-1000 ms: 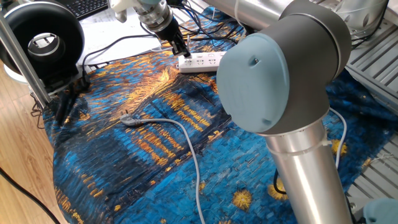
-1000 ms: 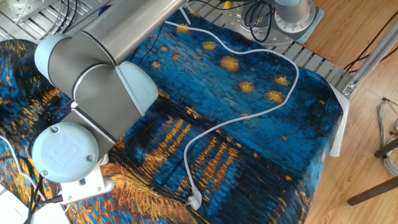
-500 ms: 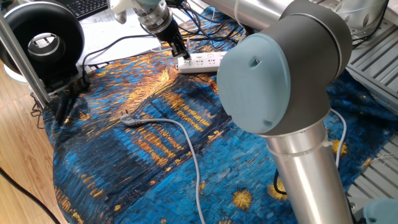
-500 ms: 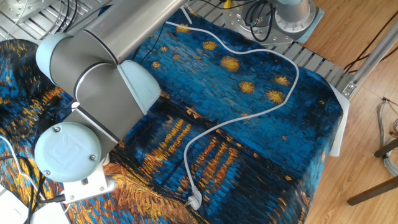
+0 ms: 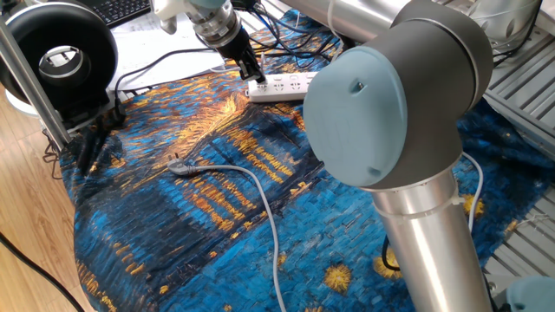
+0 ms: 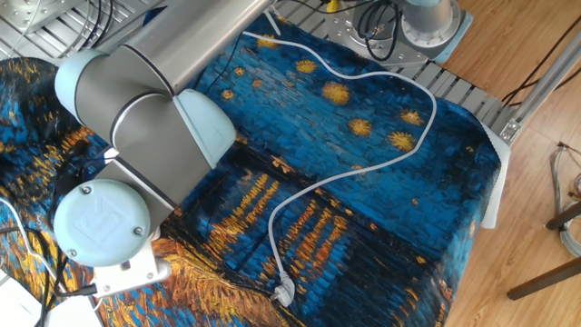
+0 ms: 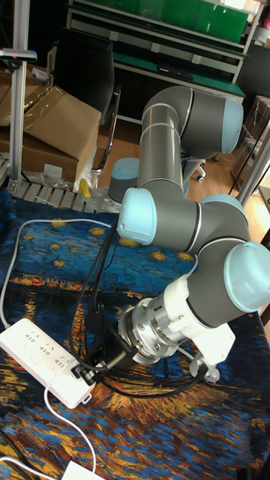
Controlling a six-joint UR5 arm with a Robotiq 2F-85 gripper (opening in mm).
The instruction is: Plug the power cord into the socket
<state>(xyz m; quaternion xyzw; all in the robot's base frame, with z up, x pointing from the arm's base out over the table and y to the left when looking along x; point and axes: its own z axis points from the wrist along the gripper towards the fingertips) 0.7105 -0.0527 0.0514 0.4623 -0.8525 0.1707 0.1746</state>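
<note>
- Socket [image 5: 282, 83] lies flat on the painted cloth [image 5: 173, 225] at its far edge, outlets up, so a plug can go straight down into it.
- Gripper [image 5: 251, 69] hangs just over the socket's end outlet, angled down at it. This looks like the insertion step. It has not moved since a second ago.
- Its jaws are close together, but whether they hold the power cord's plug, I cannot tell. I cannot make out the plug itself.

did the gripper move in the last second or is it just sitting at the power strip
It is just sitting there. In both fixed views the gripper has stayed in place at the socket's end.
</note>
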